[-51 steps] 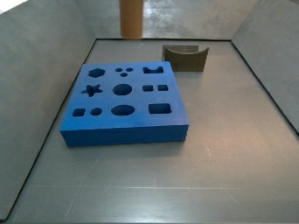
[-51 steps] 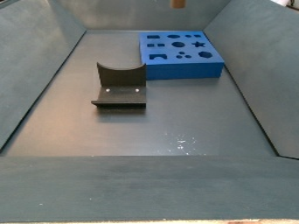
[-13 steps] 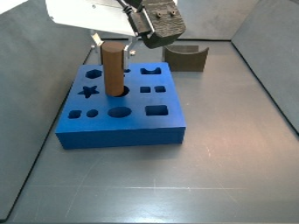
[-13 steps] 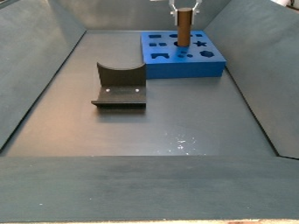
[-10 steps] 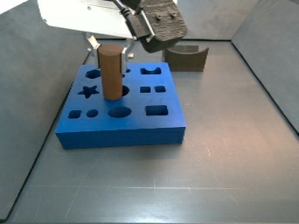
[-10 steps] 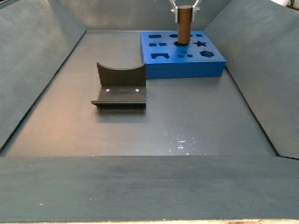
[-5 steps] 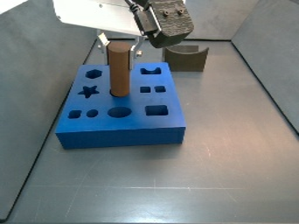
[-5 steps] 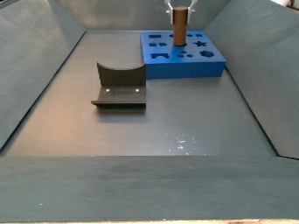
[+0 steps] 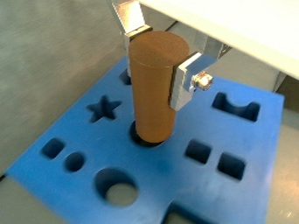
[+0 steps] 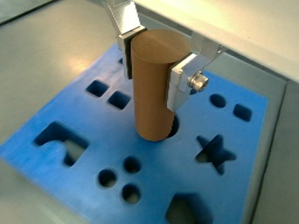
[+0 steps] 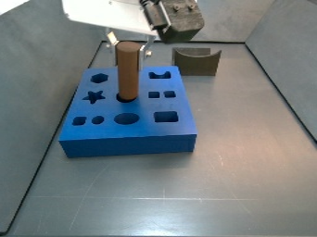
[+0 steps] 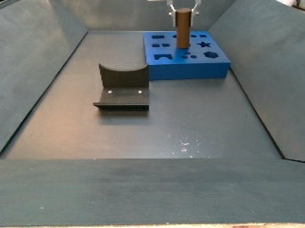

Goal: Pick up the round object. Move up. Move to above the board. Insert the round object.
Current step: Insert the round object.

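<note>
The round object (image 9: 156, 87) is a brown-orange cylinder peg held upright, its lower end just above a round hole near the middle of the blue board (image 9: 82, 140). My gripper (image 9: 162, 57) is shut on the peg's upper end, one silver finger on each side. Both wrist views show this; the peg (image 10: 156, 83), gripper (image 10: 155, 63) and board (image 10: 152, 166) appear there too. In both side views the peg (image 11: 126, 69) (image 12: 183, 28) is just above the board (image 11: 130, 141) (image 12: 185, 69) under the gripper (image 11: 126, 43) (image 12: 183, 11).
The dark fixture (image 12: 121, 87) stands on the grey floor apart from the board; in a side view the fixture (image 11: 198, 60) is behind the board's far right corner. Sloping grey walls enclose the floor. The board's other holes (star, squares, small circles) are open.
The peg, high above the board five seconds ago, is now just above it. Over the last second the gripper and peg shifted slightly sideways to the round hole.
</note>
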